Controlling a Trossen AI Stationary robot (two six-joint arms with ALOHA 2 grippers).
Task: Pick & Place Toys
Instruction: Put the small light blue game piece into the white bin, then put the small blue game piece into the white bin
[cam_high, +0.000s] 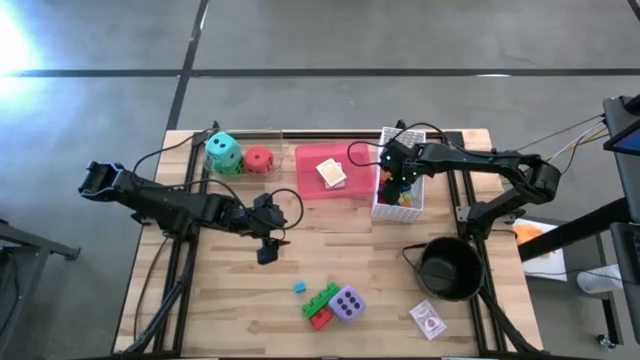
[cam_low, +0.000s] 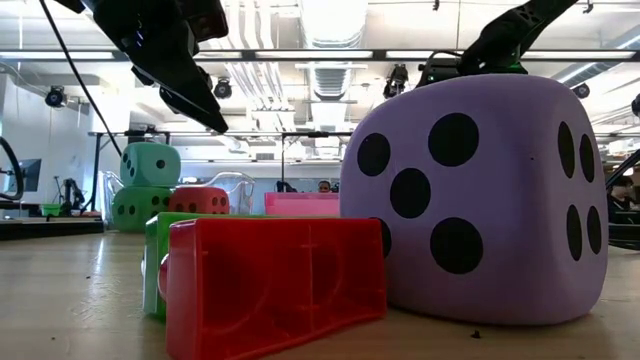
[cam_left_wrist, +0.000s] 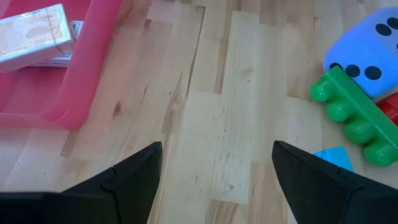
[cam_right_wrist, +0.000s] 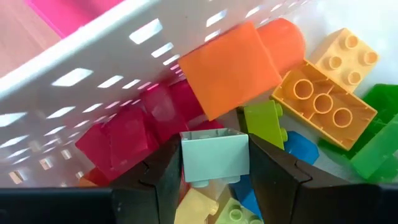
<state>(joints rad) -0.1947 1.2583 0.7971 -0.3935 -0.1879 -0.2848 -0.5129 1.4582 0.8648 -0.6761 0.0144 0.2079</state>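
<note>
Two arms working over the tabletop (cam_high: 240, 290), right gripper (cam_right_wrist: 214, 165) reaching into the white mesh basket (cam_high: 400, 205), its fingers (cam_right_wrist: 165, 171) pinching a pale blue brick (cam_right_wrist: 214, 155) above the other bricks, left gripper (cam_high: 268, 243) hovering with fingers (cam_left_wrist: 134, 177) spread wide and empty, green brick (cam_left_wrist: 351, 115) and purple die (cam_left_wrist: 367, 53) lying just beyond them.

Purple die (cam_high: 347, 303) w/ black dots, green brick (cam_high: 322, 297), red brick (cam_high: 320, 318), pink tray (cam_high: 310, 170)
</note>
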